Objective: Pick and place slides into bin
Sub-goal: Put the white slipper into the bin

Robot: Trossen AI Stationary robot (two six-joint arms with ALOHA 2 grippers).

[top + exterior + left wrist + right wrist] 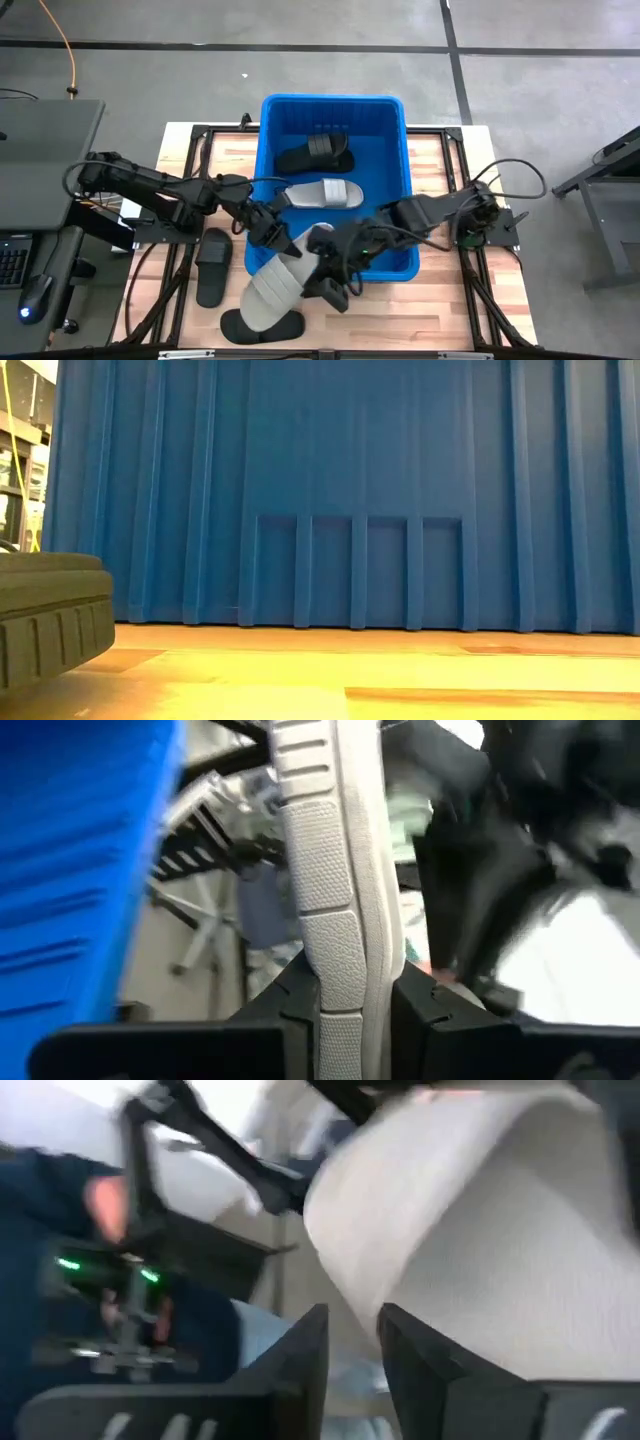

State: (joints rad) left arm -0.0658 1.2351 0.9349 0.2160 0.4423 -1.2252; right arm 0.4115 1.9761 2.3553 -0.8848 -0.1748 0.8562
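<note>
A light grey slide (277, 285) hangs in the air off the near left corner of the blue bin (270, 150), above a black slide (262, 326) lying on the table. My left gripper (274, 233) comes from the left and is shut on the grey slide (330, 870). My right gripper (330, 275) reaches in from the right. Its fingers (352, 1355) stand a narrow gap apart, with the grey slide (480, 1210) just beyond them. Inside the bin lie a black slide (315, 153) and a grey slide (325, 193). A second black slide (213, 265) rests flat on the table. My left gripper pinches the grey slide's sole between its two fingers, one on each flat face, the textured side edge (340, 1005) showing in the gap. The fingers come in level from the table's left. The slide is held roughly flat and runs on ahead of them, lifted clear of the table. My right gripper: whether its fingertips touch the slide's curved edge (345, 1285) I cannot tell.
The bin's ribbed near wall (350, 490) fills the low view, with a black sole (50, 620) at its left. A desk with a keyboard (15, 260) stands left of the table. Bare wood (440, 300) lies near the table's right front.
</note>
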